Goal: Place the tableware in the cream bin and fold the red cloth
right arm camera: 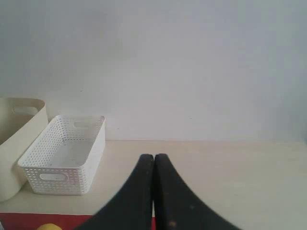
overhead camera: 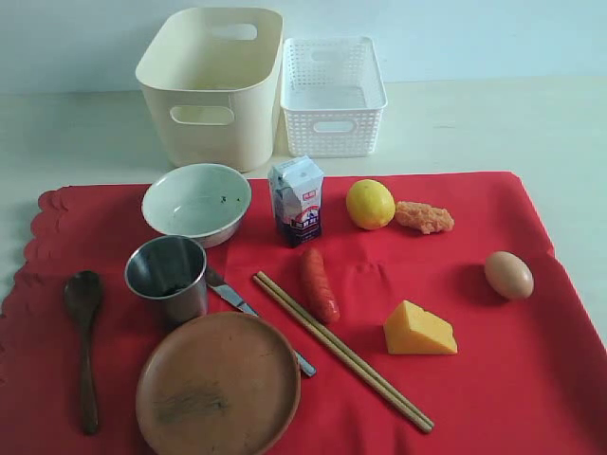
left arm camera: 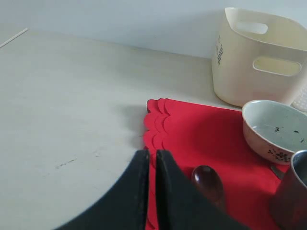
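— Nearest us, the plate (overhead camera: 218, 384) lies on the red cloth (overhead camera: 493, 379) with the cup (overhead camera: 168, 275), bowl (overhead camera: 196, 202), spoon (overhead camera: 83, 341), knife (overhead camera: 232, 296) and chopsticks (overhead camera: 341, 351).
— We see them all outside the cream bin (overhead camera: 213, 85), which stands behind the cloth beside the white basket (overhead camera: 334, 95). Dark specks dot the bowl. Left gripper (left arm camera: 150, 158) and right gripper (right arm camera: 153, 160): fingers together, holding nothing.

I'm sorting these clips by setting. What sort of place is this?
Likely a staged test setup, not a real dining room: a bowl, a plate and an egg spread on a red cloth, a cream bin and white basket behind, on a pale table against a blank wall.
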